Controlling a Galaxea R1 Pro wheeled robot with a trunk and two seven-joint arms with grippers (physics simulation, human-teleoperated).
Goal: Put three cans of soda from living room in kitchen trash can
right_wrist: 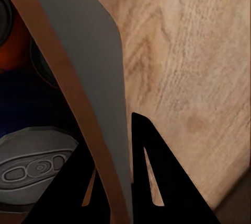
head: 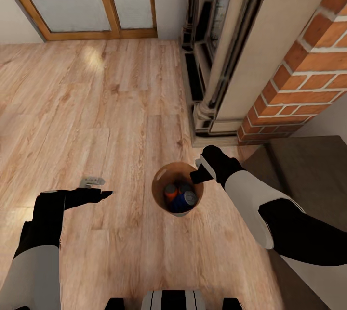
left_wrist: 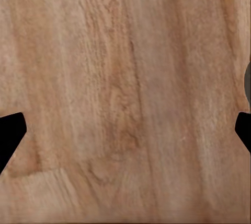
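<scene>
The tash can (head: pixel 161 186), a small round bin with a brown inner wall, is over the living room's plank floor. Inside it I see cans of soda: an orange one (head: pixel 169 191) and a dark blue one (head: pixel 186 199) with a silvery top. My right gripper (head: pixel 198 173) is shut on the bin's right rim. In the right wrist view the grey wall (right_wrist: pixel 89 62) runs between the fingers of my right gripper (right_wrist: pixel 112 182), with the blue can's top (right_wrist: pixel 31 167) just inside. My left gripper (head: pixel 99 188) hangs open over bare floor to the bin's left, and my left gripper (left_wrist: pixel 125 130) holds nothing.
A dark ornate fireplace (head: pixel 212 59) and red brick chimney (head: pixel 308 74) stand close on the right. A brown cushioned seat (head: pixel 313 175) lies under my right arm. Wood-framed glass doors (head: pixel 91 2) are at the far end, past open plank floor (head: pixel 96 98).
</scene>
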